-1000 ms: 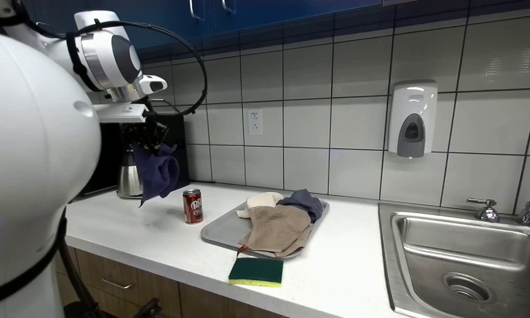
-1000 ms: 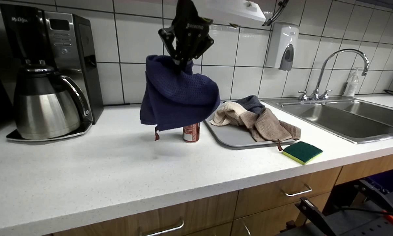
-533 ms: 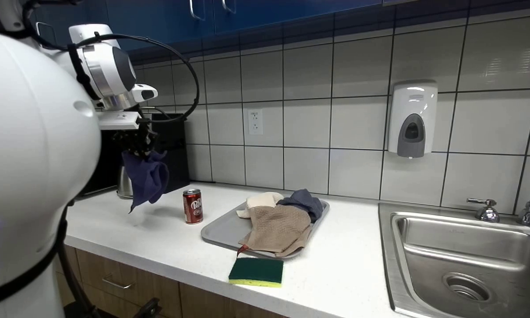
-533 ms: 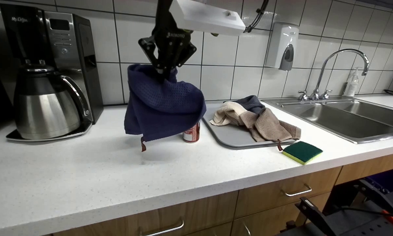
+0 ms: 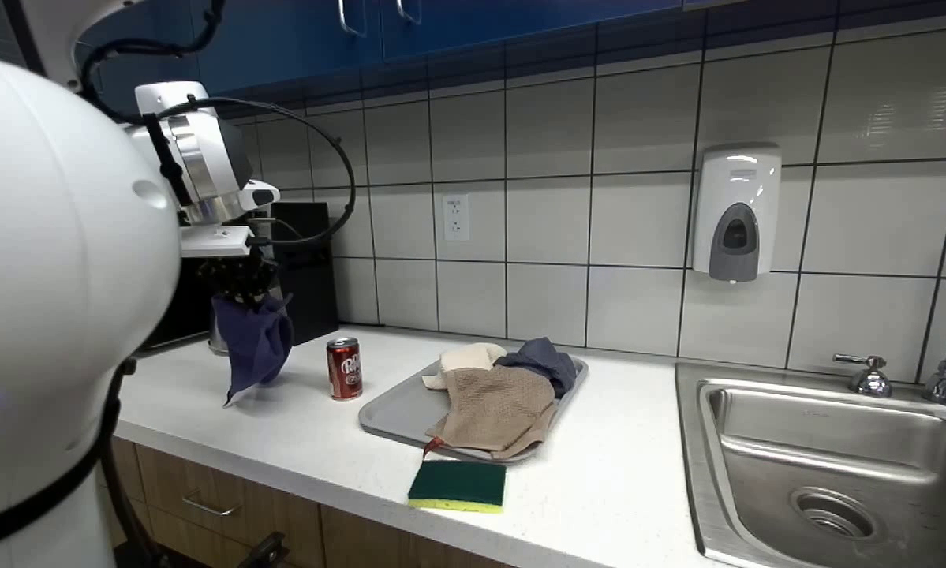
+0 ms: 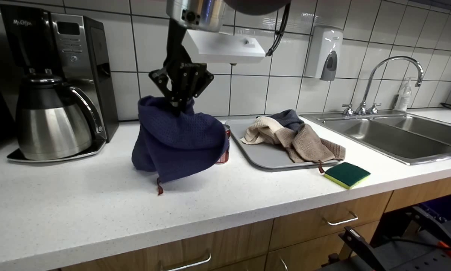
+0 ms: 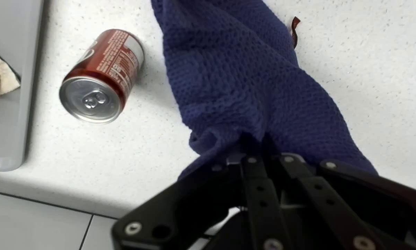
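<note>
My gripper (image 7: pixel 261 140) points down and is shut on a dark blue waffle-weave towel (image 7: pixel 228 69), pinched near its upper part. The towel (image 6: pixel 180 143) drapes from the fingertips, and a small red-brown loop (image 6: pixel 160 187) dangles at its lowest corner. Whether that corner touches the white counter I cannot tell. Beside the towel stands a red soda can (image 7: pixel 107 69), upright and apart from it in the wrist view. In an exterior view the towel hides much of the can (image 6: pixel 225 152); elsewhere the can (image 5: pixel 345 368) shows whole.
A grey tray (image 5: pixel 394 410) bears a cream cloth (image 5: pixel 473 357), a brown cloth (image 5: pixel 500 402) and a slate-blue cloth (image 5: pixel 542 363). A green-yellow sponge (image 6: pixel 347 175) lies by the tray near the counter's front edge. The coffee maker (image 6: pixel 86 49) and steel carafe (image 6: pixel 56 128) stand opposite the sink (image 5: pixel 757 442).
With the towel in its grip, the gripper has come down toward the counter and shifted left in both exterior views. Can, tray, cloths and sponge have stayed put.
</note>
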`<move>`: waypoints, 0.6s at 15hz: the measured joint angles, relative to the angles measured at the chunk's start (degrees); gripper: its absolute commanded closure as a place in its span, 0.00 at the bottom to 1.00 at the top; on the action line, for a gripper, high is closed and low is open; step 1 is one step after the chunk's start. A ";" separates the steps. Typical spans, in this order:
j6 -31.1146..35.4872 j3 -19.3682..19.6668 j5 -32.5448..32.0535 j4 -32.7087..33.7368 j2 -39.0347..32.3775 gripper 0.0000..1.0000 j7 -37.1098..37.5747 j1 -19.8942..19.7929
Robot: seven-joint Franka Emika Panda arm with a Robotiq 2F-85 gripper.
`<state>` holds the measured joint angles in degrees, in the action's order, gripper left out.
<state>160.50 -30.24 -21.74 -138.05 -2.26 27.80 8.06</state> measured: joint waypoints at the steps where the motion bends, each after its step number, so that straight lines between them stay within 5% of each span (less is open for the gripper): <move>1: 0.00 0.01 -1.06 0.43 -1.19 0.98 0.55 0.02; 9: -0.18 0.96 -7.15 3.68 -9.76 0.98 3.71 1.59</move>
<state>160.31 -29.28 -28.89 -134.37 -12.02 31.51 9.65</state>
